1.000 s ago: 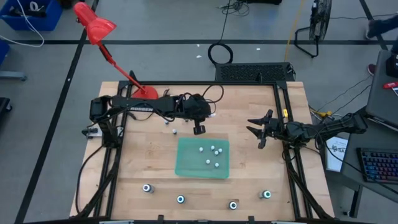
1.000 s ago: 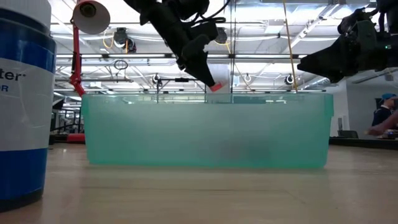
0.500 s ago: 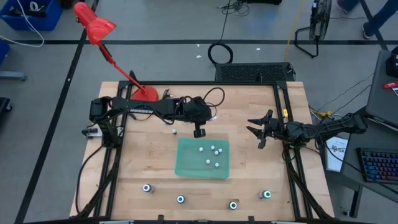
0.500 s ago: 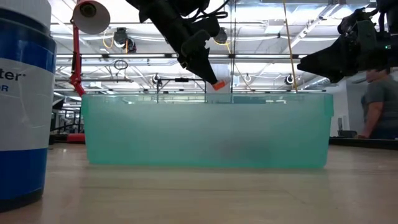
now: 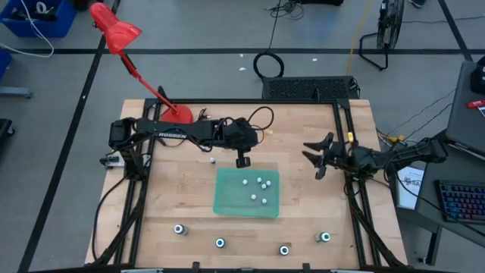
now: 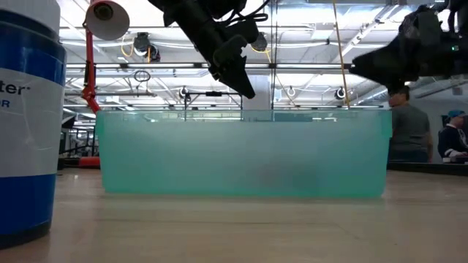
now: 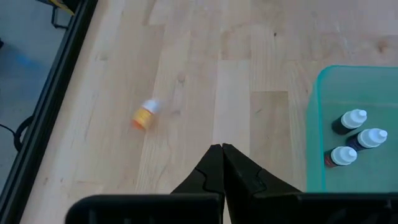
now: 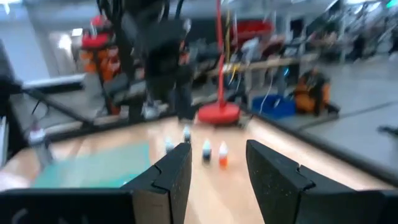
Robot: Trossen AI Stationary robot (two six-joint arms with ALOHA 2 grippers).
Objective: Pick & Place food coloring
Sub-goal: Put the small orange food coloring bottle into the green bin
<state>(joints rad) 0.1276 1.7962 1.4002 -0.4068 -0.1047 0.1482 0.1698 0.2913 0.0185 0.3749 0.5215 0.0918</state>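
With our left gripper [image 7: 222, 151] pressed together and empty beside the green tray [image 7: 316, 127], we judged the small orange bottle [image 7: 144, 116] loose on the bench [image 5: 182, 182] might roll away.

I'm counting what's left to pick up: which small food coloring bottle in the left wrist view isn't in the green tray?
The orange bottle, alone on the bare wood table. The other three bottles sit inside the green tray.

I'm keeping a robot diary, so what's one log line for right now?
left gripper: shut, empty, beside bin | orange bottle: outside bin | right gripper: open, waiting
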